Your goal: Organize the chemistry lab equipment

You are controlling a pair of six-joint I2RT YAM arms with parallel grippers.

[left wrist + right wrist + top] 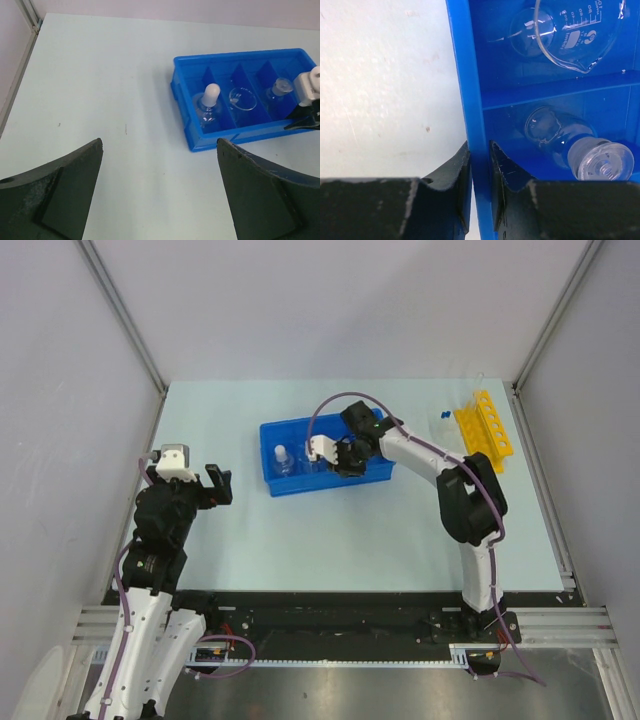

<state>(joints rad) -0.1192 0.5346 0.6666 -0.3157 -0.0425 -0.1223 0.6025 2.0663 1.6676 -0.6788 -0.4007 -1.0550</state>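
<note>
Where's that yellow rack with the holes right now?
In the top view, the yellow rack sits at the far right, right of the blue tray, beside two small blue caps.

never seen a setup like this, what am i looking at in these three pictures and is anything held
These are two robot arms, left and right, bolted to a table edge. The wide picture looks down from above and behind them; the other two come from wrist cameras, so the black shapes at the bottom are that arm's own fingers. On the table sit a blue tray holding a white-capped bottle, a beaker and a stoppered flask in separate compartments, and a yellow rack far right. The right gripper pinches the tray's wall. The left gripper is open, holding nothing.
</note>
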